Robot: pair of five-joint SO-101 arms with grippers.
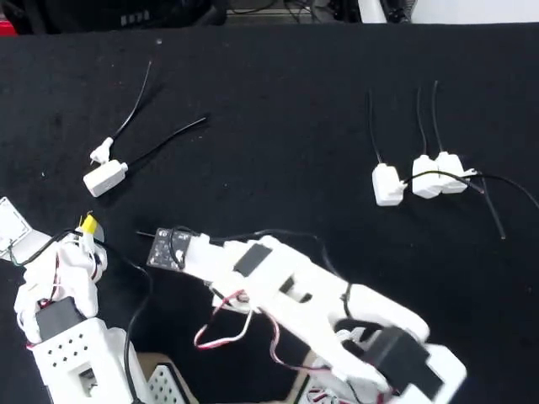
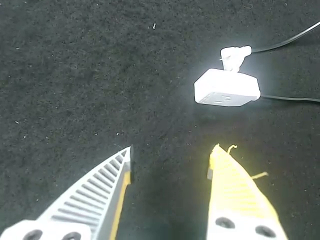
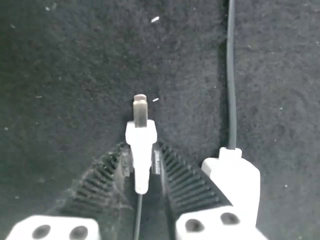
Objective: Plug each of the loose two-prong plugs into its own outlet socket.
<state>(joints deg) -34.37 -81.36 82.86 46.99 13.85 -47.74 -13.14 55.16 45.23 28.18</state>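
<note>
While the black tabletop point(image 1: 278, 101) lies under both my arms, my right arm point(image 1: 286, 286) stretches along the near edge toward the left corner. My right claw point(image 3: 141, 150) is clamped on a two-prong plug point(image 3: 141, 137), prongs pointing away, with a white corded block point(image 3: 232, 175) just beside one finger. My left claw point(image 2: 172, 149) is spread wide by the near left corner. Ahead of it, near the left edge, sits an outlet socket point(image 2: 226, 89), with a small loose plug point(image 2: 235, 54) just beside it.
</note>
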